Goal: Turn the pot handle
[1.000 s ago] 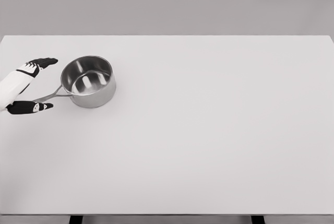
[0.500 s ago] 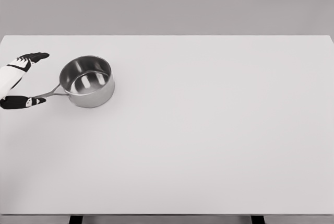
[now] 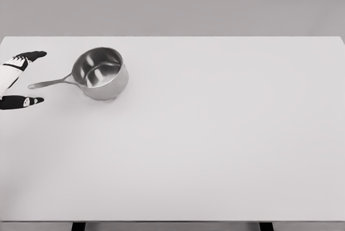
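pot shifted a little right and farther back on the counter compared with a moment ago, now tipped slightly with its near side lifted. handle swung from pointing near-left to pointing almost straight left, and free: its end between the open fingers and thumb, not gripped. left robot hand at the far left edge of view, spread wide and holding nothing, upper fingers beyond the handle tip, thumb nearer than it, both apart from the metal. right robot hand not in view.

judged from this: some rotation of the handle achieved, likely by a push or flick, with contact then lost; tilt suggests the pot may not yet be settled, so worth waiting before any fresh touch.

pot close to the left side and fairly near the far edge of the counter, so little spare room there. wide bare surface to the right and toward the near edge for further turning or sliding
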You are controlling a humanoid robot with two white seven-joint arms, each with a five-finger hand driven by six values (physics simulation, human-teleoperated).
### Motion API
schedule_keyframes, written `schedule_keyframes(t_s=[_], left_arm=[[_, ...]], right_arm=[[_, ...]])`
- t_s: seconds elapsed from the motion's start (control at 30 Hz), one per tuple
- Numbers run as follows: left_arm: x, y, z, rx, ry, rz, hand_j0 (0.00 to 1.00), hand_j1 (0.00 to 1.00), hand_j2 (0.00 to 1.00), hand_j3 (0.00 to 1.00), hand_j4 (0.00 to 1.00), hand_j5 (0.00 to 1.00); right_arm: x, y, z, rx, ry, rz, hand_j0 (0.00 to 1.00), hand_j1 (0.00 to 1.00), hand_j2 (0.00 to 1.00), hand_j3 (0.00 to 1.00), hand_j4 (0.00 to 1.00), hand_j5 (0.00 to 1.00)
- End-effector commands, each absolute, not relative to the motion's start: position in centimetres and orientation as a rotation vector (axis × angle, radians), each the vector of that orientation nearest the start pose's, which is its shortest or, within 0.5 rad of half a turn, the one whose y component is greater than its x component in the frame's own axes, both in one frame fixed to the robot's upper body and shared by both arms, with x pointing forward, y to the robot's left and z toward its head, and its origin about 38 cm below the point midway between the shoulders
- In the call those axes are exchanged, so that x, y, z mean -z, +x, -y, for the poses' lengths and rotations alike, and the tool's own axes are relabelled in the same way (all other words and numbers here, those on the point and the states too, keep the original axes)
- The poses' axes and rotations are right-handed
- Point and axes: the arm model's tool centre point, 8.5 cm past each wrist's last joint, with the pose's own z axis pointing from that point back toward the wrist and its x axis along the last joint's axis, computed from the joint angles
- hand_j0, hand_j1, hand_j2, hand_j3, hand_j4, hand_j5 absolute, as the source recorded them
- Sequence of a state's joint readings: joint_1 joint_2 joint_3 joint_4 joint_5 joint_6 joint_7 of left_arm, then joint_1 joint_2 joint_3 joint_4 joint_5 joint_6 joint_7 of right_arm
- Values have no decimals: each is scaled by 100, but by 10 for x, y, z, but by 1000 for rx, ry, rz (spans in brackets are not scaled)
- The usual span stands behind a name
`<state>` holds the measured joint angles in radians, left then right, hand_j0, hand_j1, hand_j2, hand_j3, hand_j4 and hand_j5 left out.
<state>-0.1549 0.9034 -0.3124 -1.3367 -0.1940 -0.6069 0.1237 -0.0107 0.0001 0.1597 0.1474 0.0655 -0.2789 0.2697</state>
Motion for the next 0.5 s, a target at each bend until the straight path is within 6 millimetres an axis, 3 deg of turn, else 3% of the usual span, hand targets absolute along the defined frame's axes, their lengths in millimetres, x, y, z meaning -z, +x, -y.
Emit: schedule_keyframes(t_s=[0.0,0.47], left_arm=[[-165,373,-433,1205,592,1746,100,100,100,100,100,100],[-175,378,-426,1194,592,1779,100,100,100,100,100,100]], right_arm=[[254,-20,250,-246,205,99,100,100,100,100,100,100],[254,-20,250,-246,205,99,100,100,100,100,100,100]])
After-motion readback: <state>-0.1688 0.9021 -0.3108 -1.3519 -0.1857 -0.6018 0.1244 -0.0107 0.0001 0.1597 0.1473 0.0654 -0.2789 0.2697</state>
